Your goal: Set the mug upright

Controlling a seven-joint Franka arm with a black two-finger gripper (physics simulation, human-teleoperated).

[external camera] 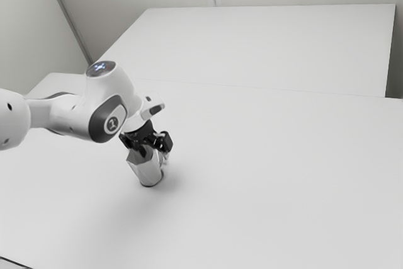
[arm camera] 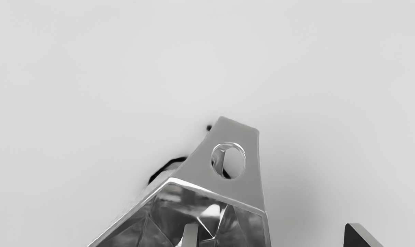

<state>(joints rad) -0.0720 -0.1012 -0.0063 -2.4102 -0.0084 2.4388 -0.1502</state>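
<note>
Mug [external camera: 146, 171] stands upright on the bench [external camera: 271, 187]. The claw [external camera: 154, 152] is open — one finger inside the mug, one outside.

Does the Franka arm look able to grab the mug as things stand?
Probably yes: its jaws stand open, one at the mug's opening and one outside, with the wall between them and no other object visibly in the way.
</note>
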